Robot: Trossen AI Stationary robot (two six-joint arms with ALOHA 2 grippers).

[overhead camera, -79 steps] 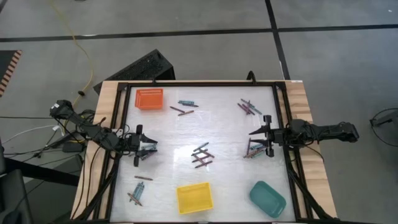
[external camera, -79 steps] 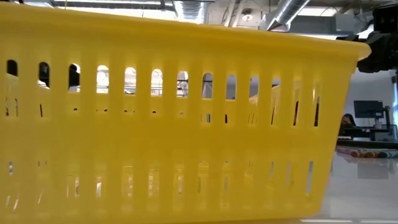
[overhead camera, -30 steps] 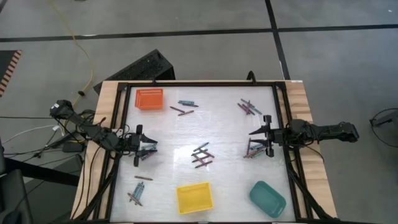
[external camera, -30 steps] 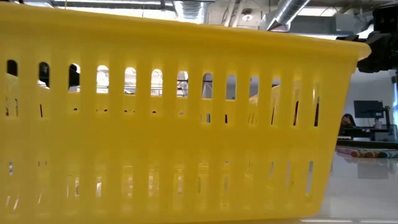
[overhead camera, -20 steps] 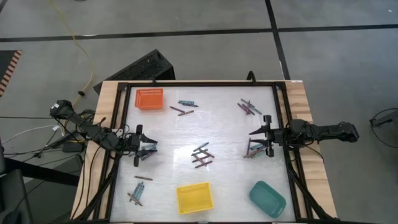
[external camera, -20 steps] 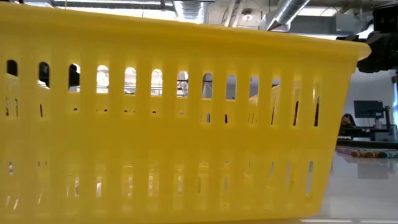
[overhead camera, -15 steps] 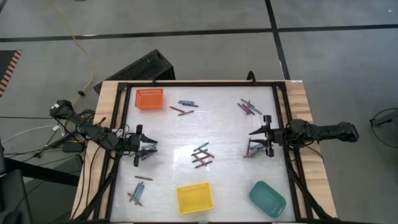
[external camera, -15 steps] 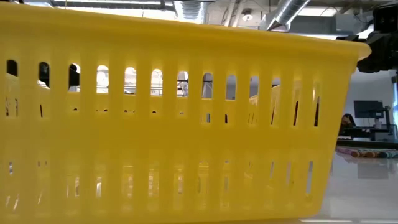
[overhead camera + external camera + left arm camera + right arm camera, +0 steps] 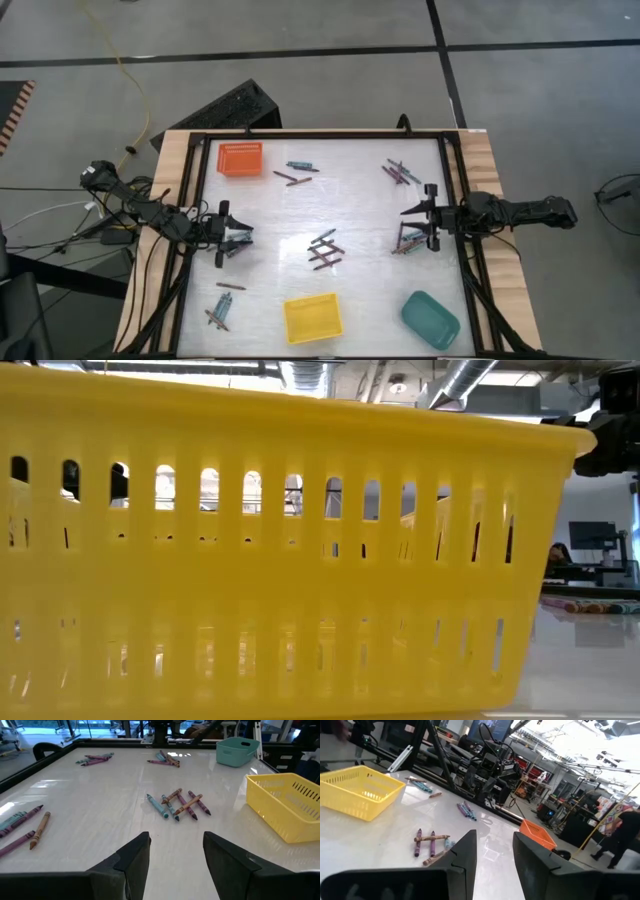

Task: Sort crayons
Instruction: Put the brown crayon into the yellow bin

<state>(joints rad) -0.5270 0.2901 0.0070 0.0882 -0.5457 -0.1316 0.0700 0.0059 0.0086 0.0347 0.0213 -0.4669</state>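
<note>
Scattered crayons [image 9: 323, 249] lie unsorted mid-counter, so left gripper [image 9: 229, 243] and right gripper [image 9: 424, 222] wait at opposite edges, jaws apart.

On the table [image 9: 360, 195], 3 trays sit apart: one [image 9: 240, 158] at the far left corner, one [image 9: 312, 317] at the near edge's middle, one [image 9: 430, 318] at the near right corner. Crayons [image 9: 323, 250] lie in loose clusters at the centre, far middle, far right, right edge, left edge and near left.
</note>
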